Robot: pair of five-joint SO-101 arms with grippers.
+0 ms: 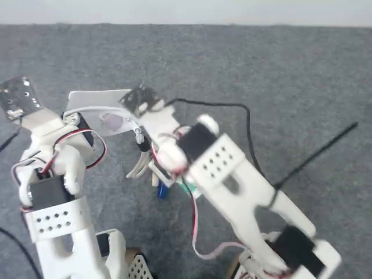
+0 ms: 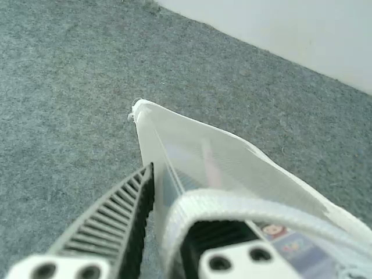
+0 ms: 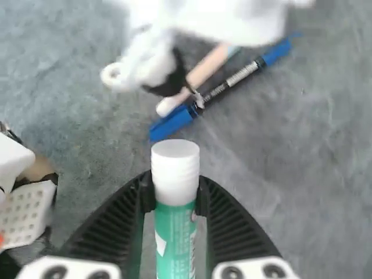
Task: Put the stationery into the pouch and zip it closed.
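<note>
High view: the grey table (image 1: 302, 81) carries both arms. The left arm (image 1: 52, 192) rises along the left side, and the pouch (image 1: 107, 107) hangs from its end, lifted off the surface. The right arm (image 1: 232, 180) reaches in over the middle, and the blue pen (image 1: 162, 190) pokes out from under it.

Left wrist view: the left gripper (image 2: 160, 192) has its fingers pinched narrow on one edge of the pouch, which runs away from them as a thin, translucent sheet. It looks light and floppy. It will likely sag wherever it is not held, so a hold at the rim beside the opening should serve best.

Right wrist view: the right gripper (image 3: 174, 189) clamps the glue stick (image 3: 173, 232) just under its white cap, tip pointing outward above the table. The stick is stiff, smooth and light, so it could slide or twist in a loose grip. Beyond it the blue pen lies beside a pale pen (image 3: 200, 72), the two touching or nearly so. Both are slim and apt to roll, so each is best taken across mid-barrel.
</note>
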